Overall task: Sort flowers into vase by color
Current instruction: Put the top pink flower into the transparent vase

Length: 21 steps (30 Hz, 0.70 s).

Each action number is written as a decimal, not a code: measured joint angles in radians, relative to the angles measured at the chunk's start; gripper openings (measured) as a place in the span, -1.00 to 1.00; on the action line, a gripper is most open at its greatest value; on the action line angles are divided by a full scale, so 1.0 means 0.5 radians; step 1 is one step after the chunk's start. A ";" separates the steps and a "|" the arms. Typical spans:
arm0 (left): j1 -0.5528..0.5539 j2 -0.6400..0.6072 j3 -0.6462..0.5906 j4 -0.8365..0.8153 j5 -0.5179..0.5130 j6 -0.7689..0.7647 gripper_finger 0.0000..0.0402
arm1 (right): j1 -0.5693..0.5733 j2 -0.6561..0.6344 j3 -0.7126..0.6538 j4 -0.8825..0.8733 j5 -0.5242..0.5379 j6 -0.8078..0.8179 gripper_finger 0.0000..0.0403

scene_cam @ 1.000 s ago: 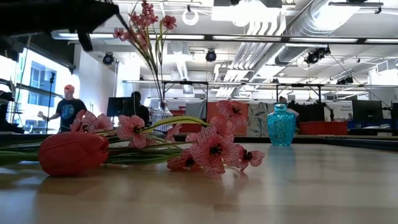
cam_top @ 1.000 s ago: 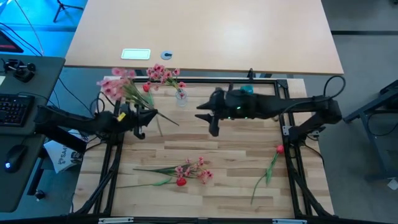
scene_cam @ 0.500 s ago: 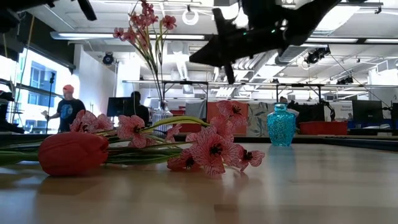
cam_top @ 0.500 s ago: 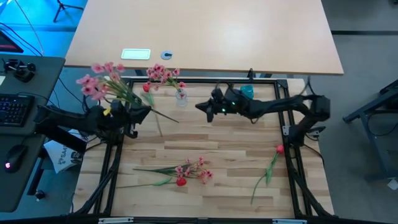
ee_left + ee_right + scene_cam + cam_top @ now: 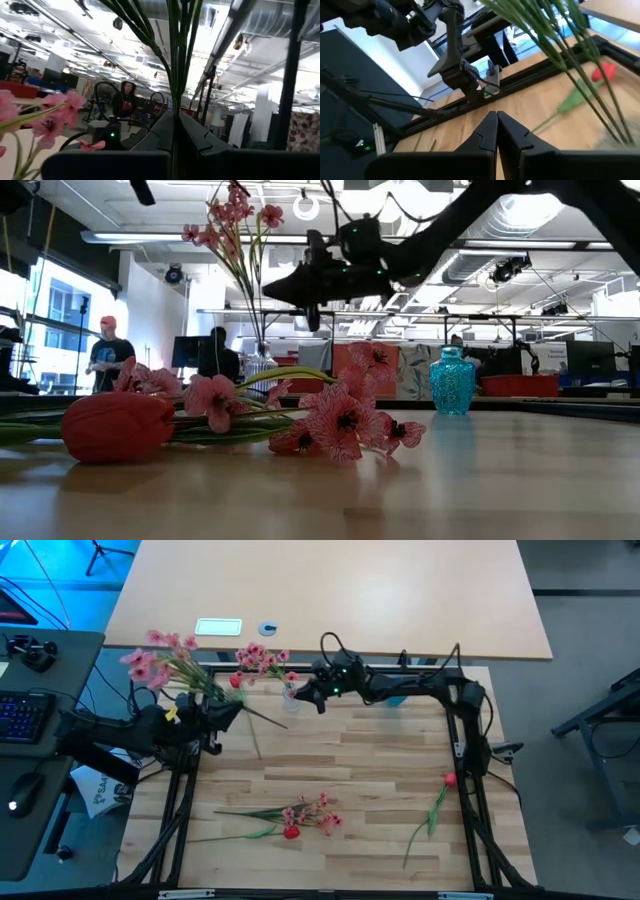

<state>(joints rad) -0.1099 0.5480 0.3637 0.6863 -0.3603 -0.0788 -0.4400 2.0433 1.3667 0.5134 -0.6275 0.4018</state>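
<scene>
My left gripper [image 5: 228,712] at the table's far left is shut on a pink spray [image 5: 158,652], raised above the table. A clear vase [image 5: 290,693] at the far edge holds pink blossoms [image 5: 235,220] and a red tulip lies on the table left of it. My right gripper [image 5: 308,697] hovers shut and empty just right of that vase; its wrist view shows the vase's green stems [image 5: 570,50] beside the shut fingers [image 5: 496,120]. More pink sprays with a red tulip [image 5: 291,832] lie flat near the front. Another red tulip [image 5: 449,780] lies at the right. My left gripper pinches the spray's thin green stem [image 5: 175,117] between its two fingers, below where it branches. The fingers come from the table's left, slanting upward, and lie across the stem. The spray is tilted, blossoms toward the far left, cut end [image 5: 283,727] toward the right.
A teal vase [image 5: 452,380] stands at the far right, partly under my right arm in the high view. Black frame rails [image 5: 470,800] edge the table. A white card [image 5: 218,627] lies on the far tabletop. People [image 5: 105,355] stand in the room beyond.
My left gripper has risen and tipped up with the pink spray, whose blossoms have swung toward the far left. My right gripper has shut, turned, dropped lower and gone toward the far left, ending beside the clear vase.
</scene>
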 joint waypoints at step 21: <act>0.063 0.026 0.000 -0.030 -0.051 0.017 -1.00 | -0.055 0.306 0.660 -0.225 0.223 -0.090 -1.00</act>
<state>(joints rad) -0.0784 0.5610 0.3637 0.6712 -0.3860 -0.0701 -0.4677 2.1962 1.6966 0.4010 -0.5160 0.3570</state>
